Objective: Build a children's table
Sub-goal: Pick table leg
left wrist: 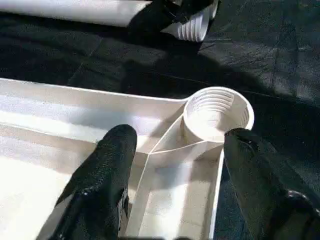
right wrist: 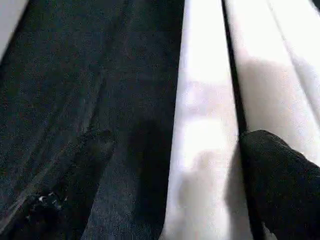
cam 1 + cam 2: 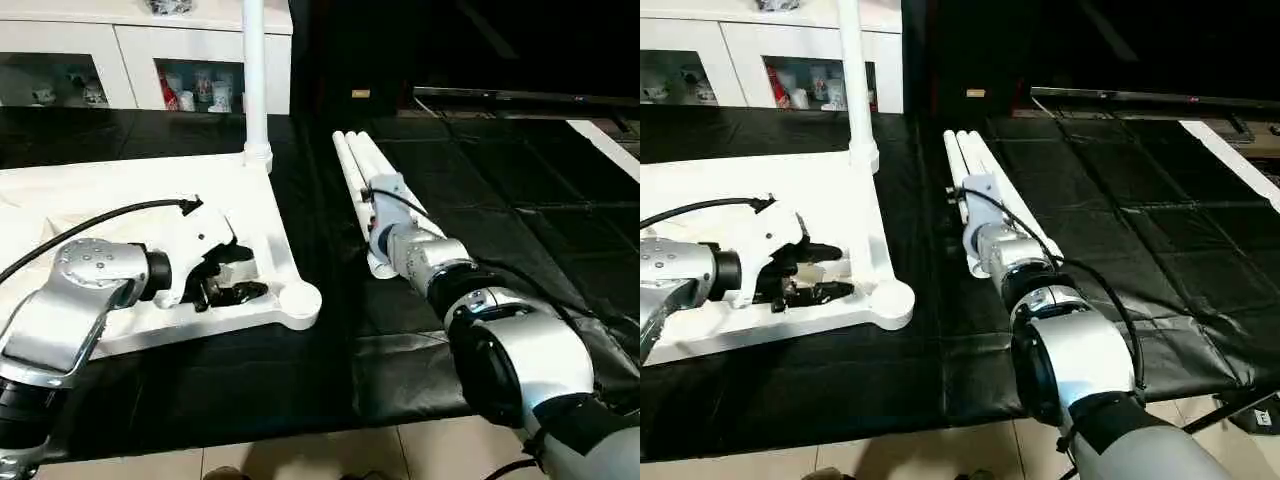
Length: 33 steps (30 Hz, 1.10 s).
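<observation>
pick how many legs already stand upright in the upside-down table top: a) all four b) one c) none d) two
b: a single leg stands upright in the far corner socket of the table top, while the near corner socket is still empty and the other legs lie bundled on the black mat.

Left gripper [image 1: 175, 165] and right gripper [image 2: 175, 165] — jaws apart.

Head cams look down over the white plastic tabletop [image 3: 150, 190] (nearly identical framing); wrist cams sit super close.
</observation>
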### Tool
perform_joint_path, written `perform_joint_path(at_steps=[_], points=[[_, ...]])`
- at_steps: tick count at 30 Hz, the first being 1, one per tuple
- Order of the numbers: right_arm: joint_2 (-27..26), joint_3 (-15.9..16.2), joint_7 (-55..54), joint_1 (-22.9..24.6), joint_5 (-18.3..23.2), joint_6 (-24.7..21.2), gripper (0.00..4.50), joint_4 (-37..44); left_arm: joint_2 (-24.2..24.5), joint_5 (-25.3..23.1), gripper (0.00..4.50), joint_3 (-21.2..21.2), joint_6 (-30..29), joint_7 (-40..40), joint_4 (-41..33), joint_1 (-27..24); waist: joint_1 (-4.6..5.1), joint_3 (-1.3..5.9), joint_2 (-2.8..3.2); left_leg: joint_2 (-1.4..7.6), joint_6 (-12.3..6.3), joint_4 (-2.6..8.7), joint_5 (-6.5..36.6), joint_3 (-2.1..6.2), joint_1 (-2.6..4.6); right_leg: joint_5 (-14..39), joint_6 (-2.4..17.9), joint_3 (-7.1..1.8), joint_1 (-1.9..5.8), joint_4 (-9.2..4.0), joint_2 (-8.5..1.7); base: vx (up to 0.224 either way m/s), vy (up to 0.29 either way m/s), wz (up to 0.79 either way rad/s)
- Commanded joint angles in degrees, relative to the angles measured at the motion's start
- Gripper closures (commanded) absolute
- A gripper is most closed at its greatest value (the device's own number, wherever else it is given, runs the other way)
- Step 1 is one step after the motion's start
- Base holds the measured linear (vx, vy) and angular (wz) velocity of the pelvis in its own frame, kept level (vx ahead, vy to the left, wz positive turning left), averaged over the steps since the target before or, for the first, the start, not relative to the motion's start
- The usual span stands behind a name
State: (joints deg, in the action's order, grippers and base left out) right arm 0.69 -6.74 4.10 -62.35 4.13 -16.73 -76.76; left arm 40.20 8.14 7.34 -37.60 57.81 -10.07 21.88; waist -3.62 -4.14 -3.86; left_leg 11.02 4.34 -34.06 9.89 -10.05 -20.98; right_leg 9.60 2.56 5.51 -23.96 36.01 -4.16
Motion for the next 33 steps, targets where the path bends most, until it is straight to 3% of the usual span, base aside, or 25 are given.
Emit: perform_joint_path(at_steps=[1,7,9,13,14,20,21,23,33], points=[[0.71,-1.33,-0.74,-0.62,0.99,-2.11,0.00,-0.74,0.63,0.24,1.02,0.56,-0.63,-0.21,-1.52,-0.40,-0.24,4.26,1.74,2.03,4.18,4.08,15.74,0.85,0.64,13.91,8.94,-3.63,3.22,-3.74,-4.17,0.000,0.000,0.00],[0.72,-4.00,1.54,-0.58,3.27,-6.64,0.00,-1.30,1.04,0.49,0.47,0.78,-1.00,-0.11,-1.54,-0.17,-0.27,4.21,1.93,2.00,4.26,4.06,16.73,0.90,0.82,15.12,8.52,-3.61,3.09,-3.88,-4.14,0.000,0.000,0.00],[0.73,-4.07,2.34,-0.54,3.18,-7.56,0.36,-1.38,1.10,0.62,0.24,0.91,-1.04,-0.02,-1.56,-0.03,-0.33,4.17,1.96,2.02,4.35,4.09,17.06,0.94,0.76,15.72,8.56,-3.60,3.12,-3.99,-4.26,0.000,0.000,0.00],[0.86,-4.21,4.34,0.20,2.77,-9.83,0.60,-1.63,1.00,1.50,0.10,1.14,-1.90,0.63,-2.31,0.21,-0.37,4.11,1.83,2.05,4.38,4.10,17.52,0.97,0.87,16.64,8.69,-3.60,3.01,-4.05,-4.30,0.000,0.000,0.00],[0.95,-4.61,4.27,0.47,3.03,-10.05,0.78,-1.67,1.05,1.49,0.01,1.18,-1.91,0.64,-2.40,0.12,-0.31,4.07,1.51,2.10,4.45,4.14,18.01,0.98,0.93,17.50,8.51,-3.56,2.97,-4.17,-4.31,0.000,0.000,0.00],[1.39,-4.46,4.06,1.67,2.19,-10.60,1.22,-1.71,1.38,1.17,0.00,1.23,-1.81,0.44,-2.43,-0.16,-0.50,3.82,1.31,2.09,4.79,4.22,20.25,1.14,1.24,22.29,7.12,-3.50,2.66,-4.64,-4.47,0.000,0.000,0.00],[1.54,-4.28,4.31,1.99,1.75,-10.92,1.28,-1.71,1.44,1.24,0.00,1.15,-1.94,0.27,-2.59,-0.20,-0.55,3.82,0.95,2.09,4.79,4.20,20.78,1.14,1.36,23.52,6.72,-3.46,2.61,-4.80,-4.52,0.000,0.000,0.00],[1.66,-4.01,4.77,2.21,1.02,-11.11,1.49,-1.67,1.51,1.44,0.00,1.13,-2.07,0.04,-2.76,-0.23,-0.65,3.80,1.04,2.10,4.87,4.24,21.32,1.21,1.44,24.69,6.24,-3.48,2.53,-4.94,-4.59,0.000,0.000,0.00],[1.98,-3.45,5.75,2.30,-0.42,-10.15,2.41,-1.47,1.29,1.57,0.00,1.22,-2.06,-0.52,-2.58,-0.12,-1.23,3.97,0.82,2.10,5.07,4.31,21.74,1.30,1.50,25.38,5.38,-3.42,2.41,-4.97,-4.57,0.000,0.000,0.00]])
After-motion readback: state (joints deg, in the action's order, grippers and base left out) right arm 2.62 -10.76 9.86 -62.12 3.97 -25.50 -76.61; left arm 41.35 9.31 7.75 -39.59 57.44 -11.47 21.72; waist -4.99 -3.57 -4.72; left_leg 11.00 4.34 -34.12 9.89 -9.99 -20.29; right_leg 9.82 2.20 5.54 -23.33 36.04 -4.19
